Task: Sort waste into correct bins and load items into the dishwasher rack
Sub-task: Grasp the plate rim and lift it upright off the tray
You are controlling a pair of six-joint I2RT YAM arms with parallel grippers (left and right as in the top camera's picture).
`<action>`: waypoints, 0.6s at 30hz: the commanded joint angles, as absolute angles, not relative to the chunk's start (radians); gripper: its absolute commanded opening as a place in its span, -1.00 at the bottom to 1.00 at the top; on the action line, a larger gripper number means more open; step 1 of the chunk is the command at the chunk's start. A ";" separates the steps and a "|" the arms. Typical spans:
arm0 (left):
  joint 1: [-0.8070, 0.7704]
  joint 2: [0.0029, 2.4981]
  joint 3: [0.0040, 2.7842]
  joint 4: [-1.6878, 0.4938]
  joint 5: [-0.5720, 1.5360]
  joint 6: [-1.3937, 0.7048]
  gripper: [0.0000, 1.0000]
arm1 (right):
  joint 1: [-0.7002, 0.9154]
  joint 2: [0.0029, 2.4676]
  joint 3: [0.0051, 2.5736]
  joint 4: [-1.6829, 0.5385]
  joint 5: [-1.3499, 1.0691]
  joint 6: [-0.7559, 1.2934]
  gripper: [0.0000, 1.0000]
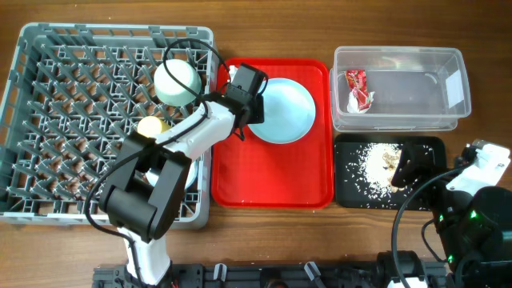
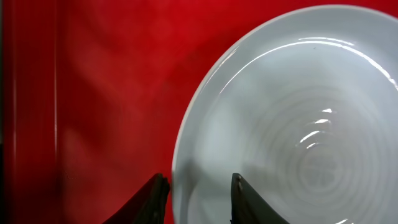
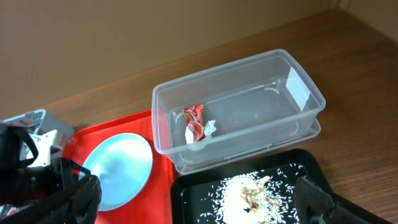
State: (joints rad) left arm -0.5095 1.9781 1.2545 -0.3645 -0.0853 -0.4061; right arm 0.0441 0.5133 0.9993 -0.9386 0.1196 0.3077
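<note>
The light blue plate [image 1: 284, 110] [image 2: 298, 124] lies on the red tray [image 1: 272, 180]. My left gripper [image 1: 250, 108] [image 2: 199, 186] is at the plate's left rim, part open, with one finger outside the rim and the other finger [image 2: 239, 193] over the plate's inner slope. In the grey dishwasher rack [image 1: 48, 120] sit a mint-green bowl [image 1: 176, 80] and a small yellow cup [image 1: 150, 126]. Red-and-white wrappers [image 1: 358, 90] [image 3: 194, 121] lie in the clear tub [image 1: 416, 68]. Rice scraps [image 1: 378, 164] [image 3: 249, 196] cover the black tray [image 1: 428, 192]. My right gripper [image 1: 404, 166] [image 3: 199, 208] hangs wide open over that tray, holding nothing.
The left arm reaches from the table's front edge across the rack's right side to the red tray. The right arm's base is at the front right corner. The clear tub and black tray stand close together, right of the red tray.
</note>
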 commanded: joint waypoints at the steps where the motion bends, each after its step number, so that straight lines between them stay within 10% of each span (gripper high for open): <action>1: -0.508 2.026 1.259 -0.358 -0.099 -0.416 -0.29 | 0.041 0.513 1.007 -0.936 0.110 0.290 0.99; 3: -0.507 2.033 1.259 -0.353 -0.099 -0.415 -0.28 | 0.041 0.513 1.007 -0.936 0.110 0.290 1.00; 5: -0.505 2.032 1.259 -0.339 -0.099 -0.392 -0.91 | 0.041 0.513 1.007 -0.936 0.110 0.291 0.99; 18: -0.506 1.447 1.283 -0.567 -0.209 -0.237 -0.92 | 0.041 0.513 1.007 -0.936 0.110 0.291 0.99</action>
State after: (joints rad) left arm -0.5095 1.7264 1.2560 -0.5129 -0.1074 -0.2886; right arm 0.0441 0.5133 0.9993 -0.9390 0.1196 0.3073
